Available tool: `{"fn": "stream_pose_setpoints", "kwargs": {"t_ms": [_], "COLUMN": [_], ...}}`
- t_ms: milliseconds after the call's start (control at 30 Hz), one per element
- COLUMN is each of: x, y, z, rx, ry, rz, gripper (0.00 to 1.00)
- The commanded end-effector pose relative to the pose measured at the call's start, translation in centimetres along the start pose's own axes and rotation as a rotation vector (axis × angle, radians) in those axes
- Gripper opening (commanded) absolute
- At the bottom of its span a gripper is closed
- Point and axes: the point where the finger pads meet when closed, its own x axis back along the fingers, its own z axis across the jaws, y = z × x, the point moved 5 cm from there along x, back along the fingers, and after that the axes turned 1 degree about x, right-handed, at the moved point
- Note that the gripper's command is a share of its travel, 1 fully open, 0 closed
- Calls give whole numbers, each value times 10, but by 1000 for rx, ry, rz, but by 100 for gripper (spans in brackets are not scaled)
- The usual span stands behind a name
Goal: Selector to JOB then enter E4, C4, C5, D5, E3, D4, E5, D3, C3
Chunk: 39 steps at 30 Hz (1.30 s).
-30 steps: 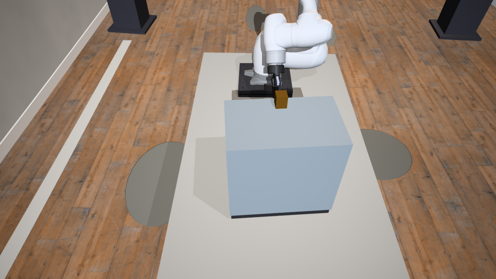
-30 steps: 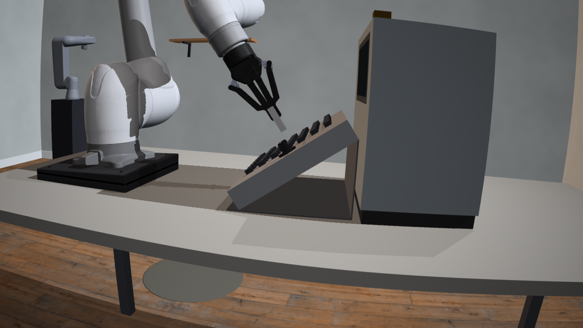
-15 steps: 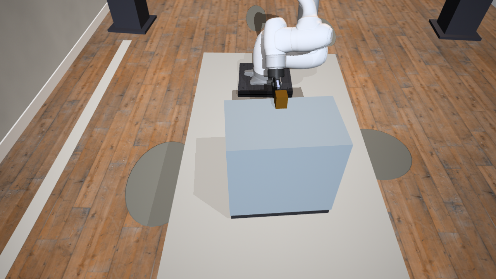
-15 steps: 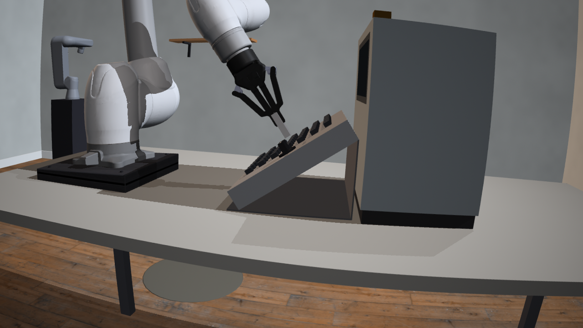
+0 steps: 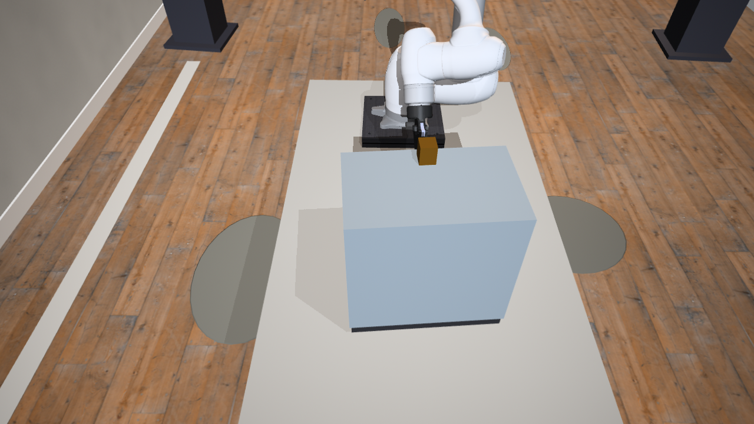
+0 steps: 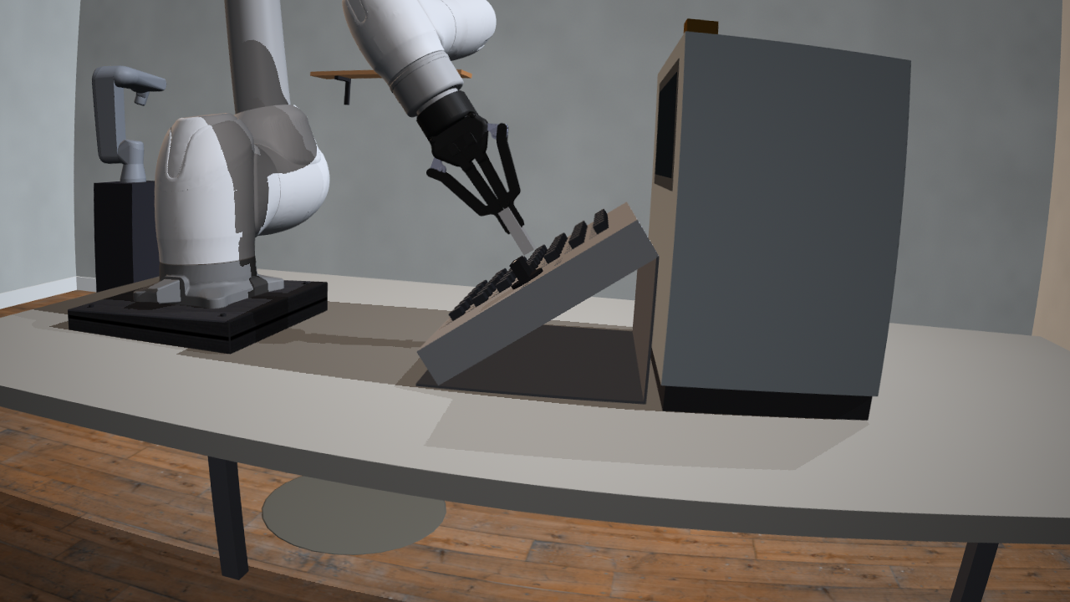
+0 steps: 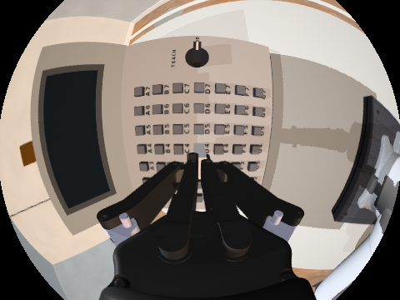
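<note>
The machine's sloped keypad [image 7: 197, 128] faces me in the wrist view, with several rows of dark grey keys. The black selector knob [image 7: 195, 57] sits above the keys, and the word TEACH is printed to its left. Its small pointer aims up toward the panel's far edge. My gripper [image 7: 198, 151] is shut on a thin grey stick. The stick's tip is at the keypad in the middle column, about the fourth row from the top. The side view shows the stick's end [image 6: 527, 252] down among the keys of the sloped panel [image 6: 538, 288]. I see no key plainly lit.
The machine's tall cabinet [image 6: 777, 216] stands behind the keypad, with a dark screen [image 7: 75, 136] on its front. A brown block [image 5: 427, 151] sits on its top edge. My arm's black base plate [image 6: 201, 303] is on the table, on the keypad's side.
</note>
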Motion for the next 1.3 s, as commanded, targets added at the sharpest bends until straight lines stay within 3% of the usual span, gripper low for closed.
{"fn": "stream_pose_setpoints", "kwargs": {"t_ms": [0,1267], "x": [0,-13], "y": [0,0], "z": [0,0], "rx": [0,0], "ry": [0,0], "rz": [0,0], "gripper": [0,0]}}
